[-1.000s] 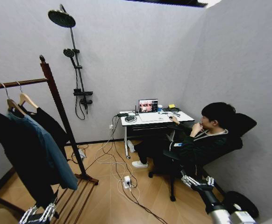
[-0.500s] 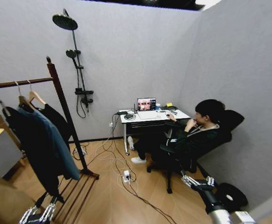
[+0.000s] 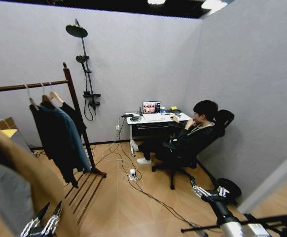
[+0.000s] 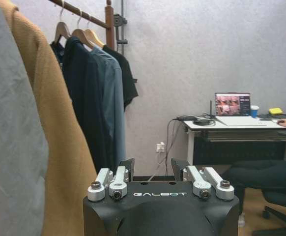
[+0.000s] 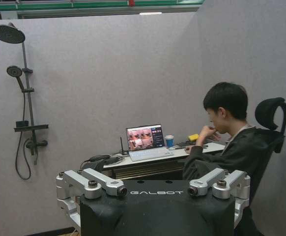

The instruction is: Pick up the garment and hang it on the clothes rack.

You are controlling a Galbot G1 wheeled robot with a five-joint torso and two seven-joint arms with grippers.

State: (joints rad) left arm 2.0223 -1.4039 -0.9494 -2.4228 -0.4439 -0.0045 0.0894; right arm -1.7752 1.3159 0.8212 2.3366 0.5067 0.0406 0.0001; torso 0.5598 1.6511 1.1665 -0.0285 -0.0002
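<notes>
I had the rack (image 3: 74, 103) off to my left in the head view, its rail running out past the picture's left edge and one knobbed post standing near the shower stand (image 3: 86, 69). Three garments hung bunched at the post end of the rail. The top (image 3: 76, 114), short and black on a pale hanger, hung nearest the post, with a teal jacket (image 3: 68, 136) next to it and a long black coat (image 3: 49, 138) on the far side of that. In the left wrist view the same three overlapped, the top (image 4: 127, 78) being the one closest to the post.

A tan garment (image 3: 32, 177) and a grey one (image 3: 5, 192) pressed in at my near left, crowding that edge. The left claw (image 3: 41, 226) sat low at the bottom edge just beside the tan cloth, fingers apart and holding nothing. The right claw (image 3: 210, 191) was low on my right, also spread and empty, above bare floor (image 3: 128, 212).

The floor between me and the rack's slatted shelf (image 3: 87, 190) lay open, though cables (image 3: 128, 180) trailed across it from the counter (image 3: 156, 120). A seated person at the counter took up the right middle, well apart from the rack. A pale upright edge cut the lower right corner.
</notes>
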